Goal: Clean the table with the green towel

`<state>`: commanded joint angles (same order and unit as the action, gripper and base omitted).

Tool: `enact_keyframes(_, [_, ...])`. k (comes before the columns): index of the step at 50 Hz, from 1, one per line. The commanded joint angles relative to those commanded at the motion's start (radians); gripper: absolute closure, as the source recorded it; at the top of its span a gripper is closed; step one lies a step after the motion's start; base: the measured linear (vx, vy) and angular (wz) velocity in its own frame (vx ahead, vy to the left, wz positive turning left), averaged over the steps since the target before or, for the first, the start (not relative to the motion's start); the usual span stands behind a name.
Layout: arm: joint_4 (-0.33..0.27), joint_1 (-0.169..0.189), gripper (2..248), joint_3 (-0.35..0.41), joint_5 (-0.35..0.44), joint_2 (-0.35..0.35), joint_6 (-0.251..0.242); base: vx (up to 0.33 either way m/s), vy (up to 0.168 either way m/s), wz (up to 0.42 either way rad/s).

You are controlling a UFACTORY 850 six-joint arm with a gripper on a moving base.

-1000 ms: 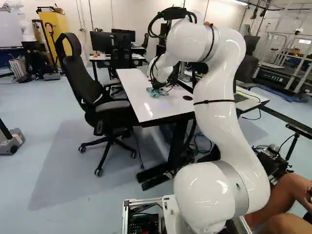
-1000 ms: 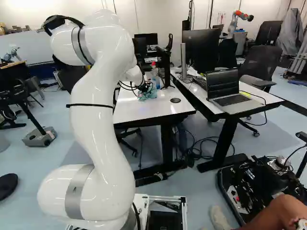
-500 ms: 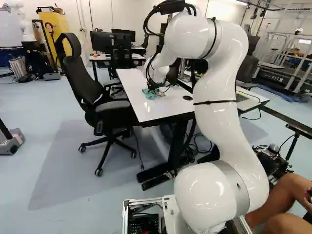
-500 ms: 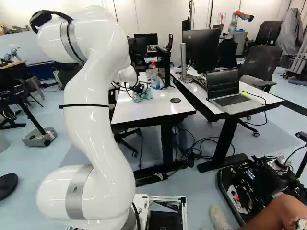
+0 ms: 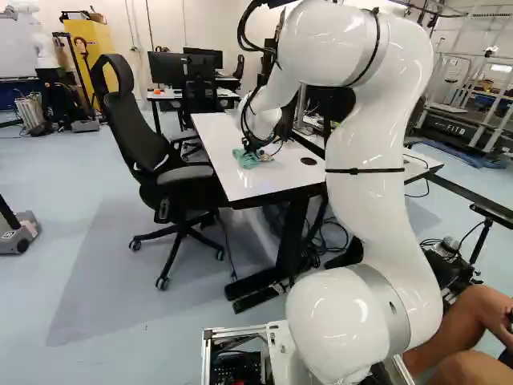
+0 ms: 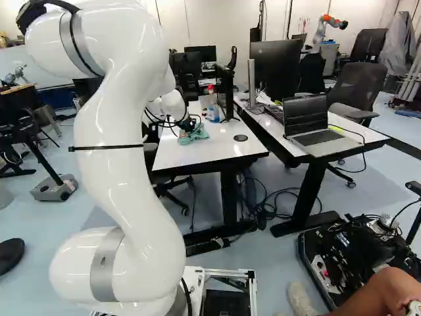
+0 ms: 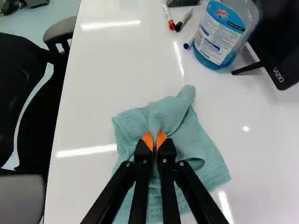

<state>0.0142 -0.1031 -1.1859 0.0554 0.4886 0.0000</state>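
Observation:
In the left base view my gripper (image 5: 252, 146) is low over the white table (image 5: 232, 178), on the green towel (image 5: 255, 160). In the wrist view the gripper (image 7: 154, 140) is shut on the green towel (image 7: 198, 144), with a fold pinched between its orange pads. The rest of the cloth lies crumpled on the glossy table top, spread around and under the fingers. The right base view has the towel (image 6: 198, 135) on the left half of the table.
A bottle of blue liquid (image 7: 222, 37) stands ahead of the gripper, near markers (image 7: 173, 23) and a black screen (image 7: 285, 42). Along one side edge is a black chair (image 5: 156, 144). A second table holds a laptop (image 6: 309, 125). Another robot (image 6: 322, 29) stands far back.
The arm has drawn the gripped towel across the table towards the base and a little to the left, and its upper links have shifted. The base has stayed still.

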Motion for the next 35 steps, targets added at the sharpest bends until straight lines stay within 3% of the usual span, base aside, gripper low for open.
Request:
enact_keyframes(27, [0.0, 0.063, 222, 0.088, 0.0, -0.068, 0.0, 0.0, 0.0, 0.0])
enact_keyframes(35, [0.0, 0.066, 222, 0.088, 0.0, -0.068, 0.0, 0.0, 0.0, 0.0])
